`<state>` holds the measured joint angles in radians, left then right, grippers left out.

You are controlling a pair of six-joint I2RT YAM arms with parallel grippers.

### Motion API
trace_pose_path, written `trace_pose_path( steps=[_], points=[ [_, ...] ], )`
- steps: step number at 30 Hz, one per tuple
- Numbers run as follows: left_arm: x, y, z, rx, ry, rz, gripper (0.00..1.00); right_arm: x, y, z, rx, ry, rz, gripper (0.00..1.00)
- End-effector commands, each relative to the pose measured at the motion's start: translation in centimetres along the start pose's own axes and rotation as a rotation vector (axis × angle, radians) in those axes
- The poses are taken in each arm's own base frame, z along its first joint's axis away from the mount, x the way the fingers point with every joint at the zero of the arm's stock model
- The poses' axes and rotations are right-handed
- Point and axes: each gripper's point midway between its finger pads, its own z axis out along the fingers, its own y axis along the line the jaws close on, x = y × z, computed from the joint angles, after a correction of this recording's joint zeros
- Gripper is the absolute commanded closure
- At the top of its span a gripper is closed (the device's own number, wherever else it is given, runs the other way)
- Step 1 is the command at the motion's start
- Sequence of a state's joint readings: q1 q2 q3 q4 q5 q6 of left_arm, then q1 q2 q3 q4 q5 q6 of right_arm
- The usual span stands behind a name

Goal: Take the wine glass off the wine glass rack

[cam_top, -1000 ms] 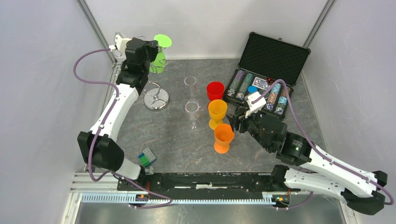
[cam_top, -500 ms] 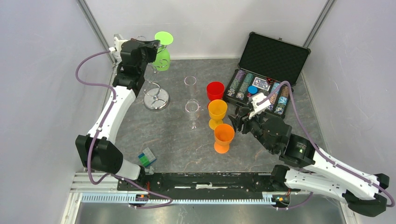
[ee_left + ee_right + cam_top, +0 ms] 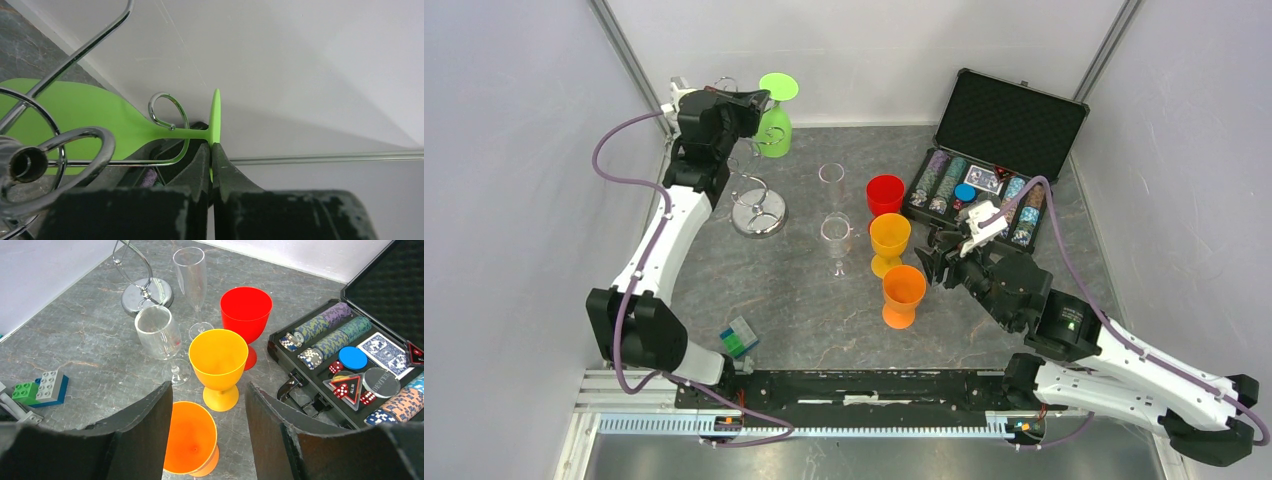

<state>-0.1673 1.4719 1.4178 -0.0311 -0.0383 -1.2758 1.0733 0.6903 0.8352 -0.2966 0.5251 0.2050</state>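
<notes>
Left gripper (image 3: pixel 212 150) clamps the lime-green plastic wine glass (image 3: pixel 100 112) by its foot; the stem may snag on the silver wire rack (image 3: pixel 759 218), tipping it.

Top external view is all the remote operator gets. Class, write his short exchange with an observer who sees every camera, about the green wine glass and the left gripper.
Operator: Where does the left gripper hold the green wine glass?
Observer: The left wrist view shows it shut on the rim of the foot.
Operator: Is the stem free of the wine glass rack?
Observer: Not clearly: there the stem crosses a curled arm end; contact I cannot tell.
</notes>
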Motion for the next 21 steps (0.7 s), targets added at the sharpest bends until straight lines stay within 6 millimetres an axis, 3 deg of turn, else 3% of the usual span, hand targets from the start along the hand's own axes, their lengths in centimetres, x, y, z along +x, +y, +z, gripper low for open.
trace_pose_path(
  steps=[1,13,21],
  points=[
    [-0.4,-3.4,-2.3,0.119,0.039,0.006,0.98,-0.7,-0.1,-0.1,0.007,-0.036,0.029,0.40],
    [-3.3,-2.6,-3.8,0.106,-0.020,0.023,0.98,-0.4,0.1,0.1,0.003,-0.030,0.036,0.40],
    [-5.3,-2.1,-2.9,0.095,-0.087,0.021,0.98,-0.4,0.3,0.2,-0.001,-0.030,0.042,0.40]
  ],
)
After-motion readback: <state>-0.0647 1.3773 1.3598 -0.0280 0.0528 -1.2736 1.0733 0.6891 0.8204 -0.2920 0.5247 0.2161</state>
